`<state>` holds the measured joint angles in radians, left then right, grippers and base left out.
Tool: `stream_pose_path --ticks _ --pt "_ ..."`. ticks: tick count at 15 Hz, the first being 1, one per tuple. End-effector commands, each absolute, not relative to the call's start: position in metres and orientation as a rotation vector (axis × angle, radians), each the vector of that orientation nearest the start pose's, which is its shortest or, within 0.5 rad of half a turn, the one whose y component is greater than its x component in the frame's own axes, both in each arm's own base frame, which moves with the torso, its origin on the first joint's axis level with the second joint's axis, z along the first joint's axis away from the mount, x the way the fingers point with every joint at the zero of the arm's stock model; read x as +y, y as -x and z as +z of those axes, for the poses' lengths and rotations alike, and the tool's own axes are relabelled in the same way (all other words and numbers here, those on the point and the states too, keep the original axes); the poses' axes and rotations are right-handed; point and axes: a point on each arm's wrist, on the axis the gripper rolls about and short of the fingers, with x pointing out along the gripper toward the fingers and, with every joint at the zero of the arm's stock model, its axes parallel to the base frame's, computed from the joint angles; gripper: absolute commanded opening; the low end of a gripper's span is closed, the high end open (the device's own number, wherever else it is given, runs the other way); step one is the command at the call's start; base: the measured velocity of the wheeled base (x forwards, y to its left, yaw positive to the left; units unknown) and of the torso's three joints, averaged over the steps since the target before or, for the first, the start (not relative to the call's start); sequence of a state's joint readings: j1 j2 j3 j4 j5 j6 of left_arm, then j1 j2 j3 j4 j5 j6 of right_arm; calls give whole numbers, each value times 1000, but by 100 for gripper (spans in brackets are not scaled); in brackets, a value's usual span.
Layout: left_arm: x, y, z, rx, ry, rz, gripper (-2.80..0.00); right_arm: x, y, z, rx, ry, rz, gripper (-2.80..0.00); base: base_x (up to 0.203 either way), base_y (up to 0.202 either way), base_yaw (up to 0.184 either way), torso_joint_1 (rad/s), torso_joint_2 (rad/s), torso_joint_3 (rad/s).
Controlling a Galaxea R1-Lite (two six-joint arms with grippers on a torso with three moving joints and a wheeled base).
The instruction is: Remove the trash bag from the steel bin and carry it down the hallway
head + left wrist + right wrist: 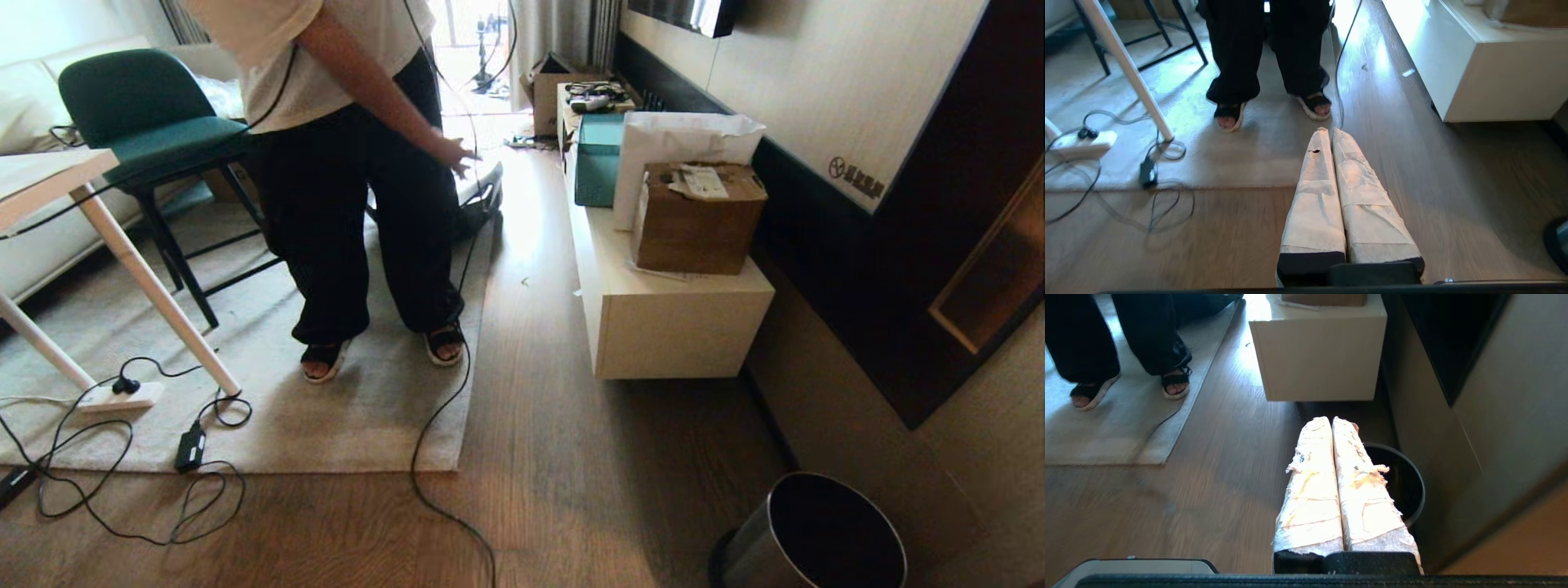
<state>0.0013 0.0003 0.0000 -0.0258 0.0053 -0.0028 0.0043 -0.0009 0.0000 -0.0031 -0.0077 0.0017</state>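
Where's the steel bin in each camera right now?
Head view: steel bin at the bottom right, on the wood floor beside the wall.
Left wrist view: only a dark sliver at the right edge, probably the bin.
Right wrist view: behind the right gripper.
Shared landmark: the white cabinet.
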Motion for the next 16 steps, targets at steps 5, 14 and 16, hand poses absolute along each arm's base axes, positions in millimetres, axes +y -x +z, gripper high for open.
stream_pose_path --ticks 5,14,16 --pt "0 22 75 -15 6 8 -280 0 23 76 -5 -2 -3 -280 176 0 0 1 3 2" --pt "0 22 75 -14 6 8 -280 0 23 76 -3 -2 -2 -280 0 0 0 0 0 0" --pt "0 22 75 -14 6 8 -280 0 23 76 -3 -2 -2 -280 0 0 0 0 0 0"
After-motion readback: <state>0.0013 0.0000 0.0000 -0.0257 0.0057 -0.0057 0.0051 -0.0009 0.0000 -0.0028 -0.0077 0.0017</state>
